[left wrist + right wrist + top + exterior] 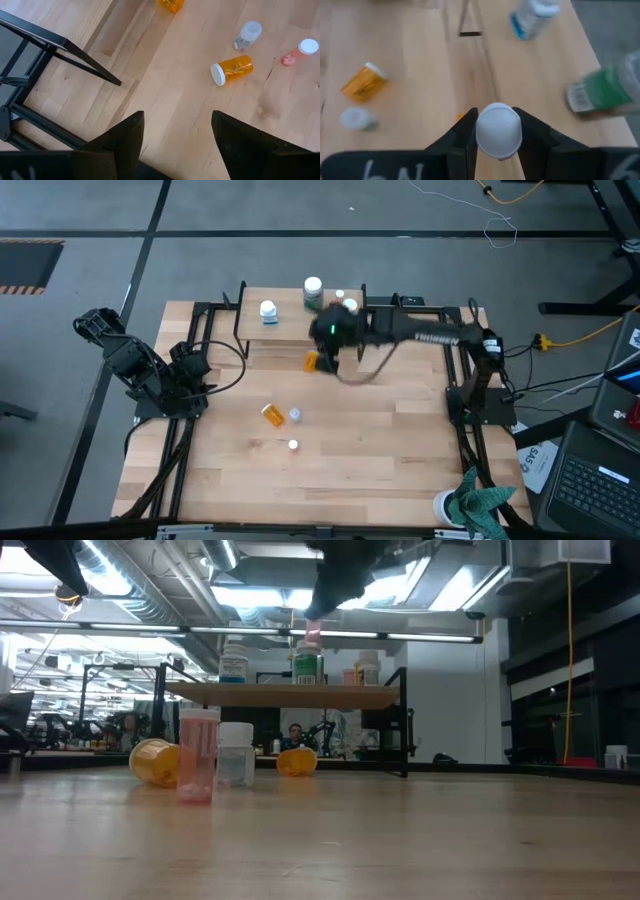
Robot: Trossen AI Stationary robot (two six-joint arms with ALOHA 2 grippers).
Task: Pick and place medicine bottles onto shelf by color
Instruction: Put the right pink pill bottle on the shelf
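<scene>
The counter [380,450] is pale, smooth, matt wood planks, the shelf [290,696] light wood on thin black metal legs, the orange bottles [231,69] translucent glossy plastic with smooth white caps, the fingers [460,142] matt black.

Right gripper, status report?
Right gripper shut on white-capped bottle above shelf. Left gripper open, idle. Green bottle close by.

Blurred in the right wrist view: green bottle [605,90] and blue-labelled bottle [532,17], the second cut off by the edge. Held bottle's body hidden under its white cap [498,131]. Dark blurred arm [340,575] up high in the low view, cut off. Labels too small to read.
</scene>
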